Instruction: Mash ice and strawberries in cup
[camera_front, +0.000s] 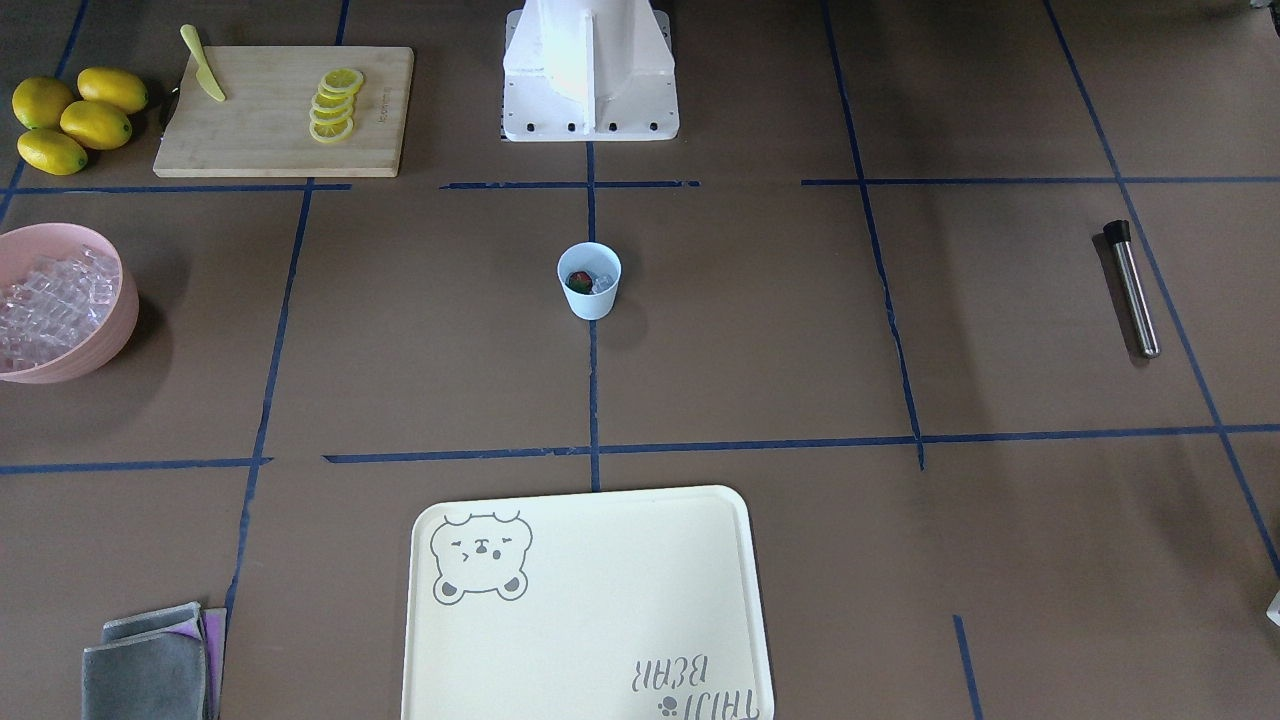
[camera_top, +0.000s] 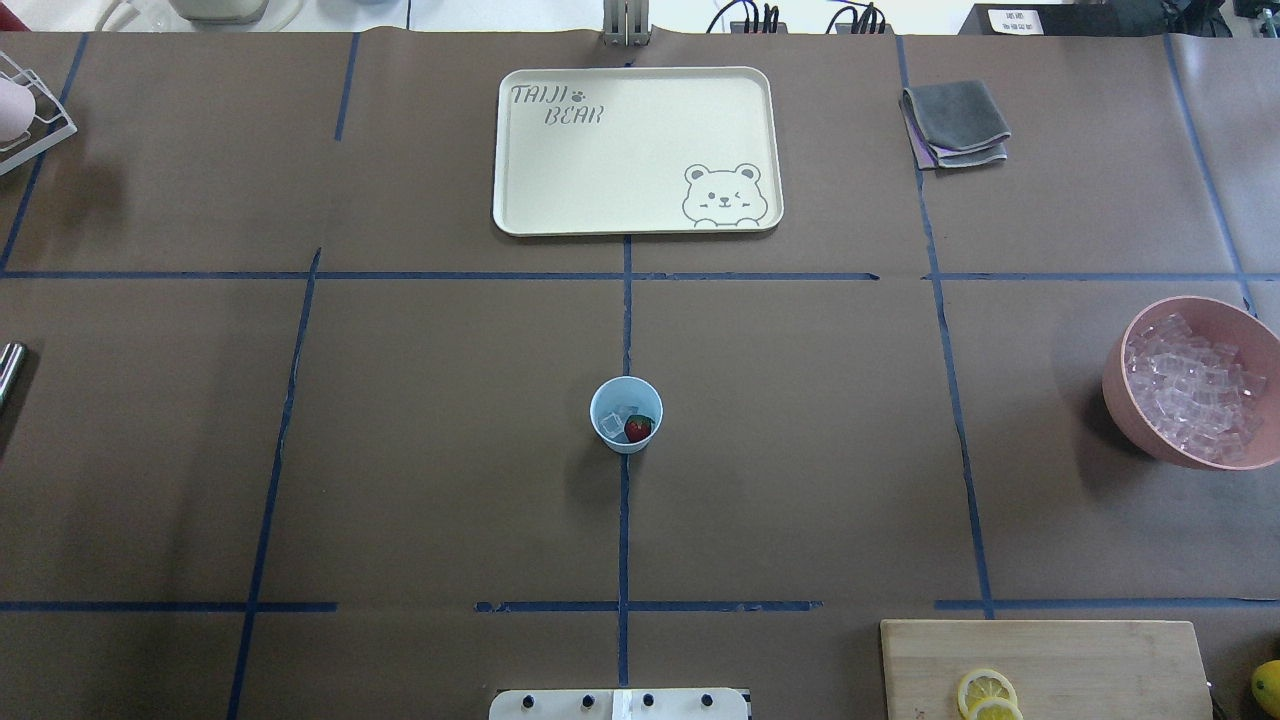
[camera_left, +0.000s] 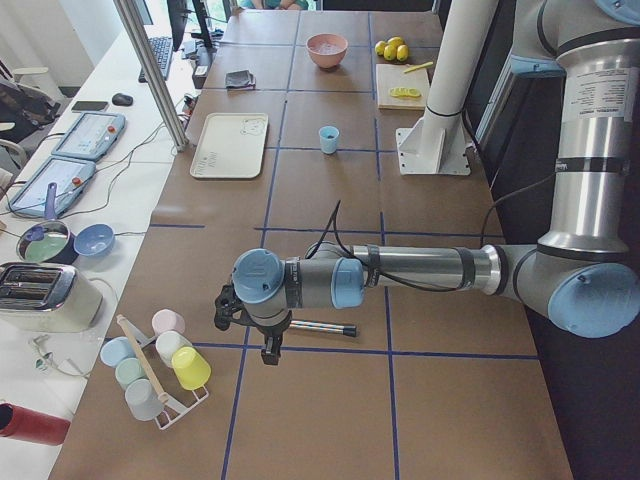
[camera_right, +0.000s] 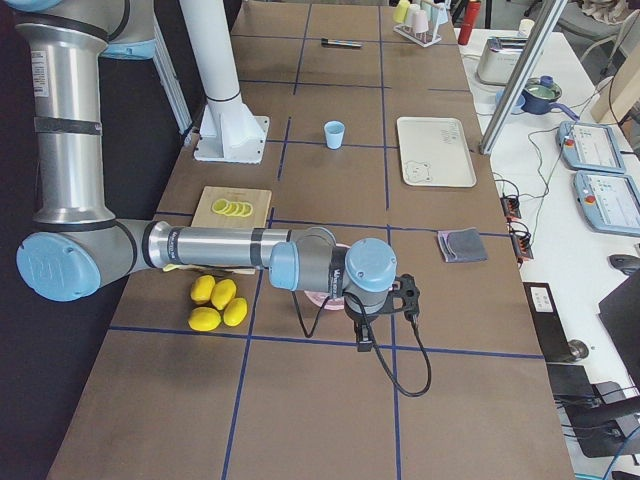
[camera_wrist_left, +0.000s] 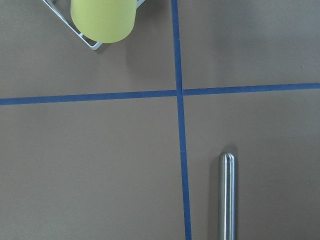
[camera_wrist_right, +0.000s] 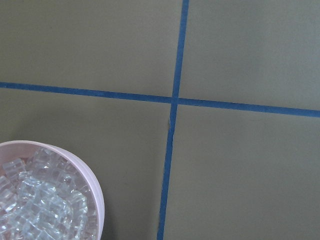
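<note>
table (camera_top: 800, 450), read as a clock from the overhead view: tray (camera_top: 560, 180) at 12, board (camera_top: 1100, 660) at 5, bowl (camera_top: 1118, 392) at 3, muddler (camera_front: 1137, 295) at 9, cup (camera_top: 603, 398) at the hub.

the left gripper (camera_left: 268, 347) hangs over the 9 o'clock end beside the muddler, and the right gripper (camera_right: 362, 335) hangs near the bowl. only the side views show them, and the jaws of both are spread.

the muddler looks stiff, smooth and likely slick. a grip near its black cap would leave the steel end free to press.

the cup stands upright on the centre line, well apart from all else. it looks thin, light plastic, likely to tip or skate under a push, so a hold around its wall seems wise. inside, the strawberry (camera_top: 638, 429) lies at 4 and looks soft. the ice (camera_top: 622, 413) lies at 8 and looks hard and slippery.

counts: one tray, one board, one bowl, one muddler, one cup, four whole lemons (camera_front: 70, 118), one strawberry. the cubes in the cup are few, number unclear.
</note>
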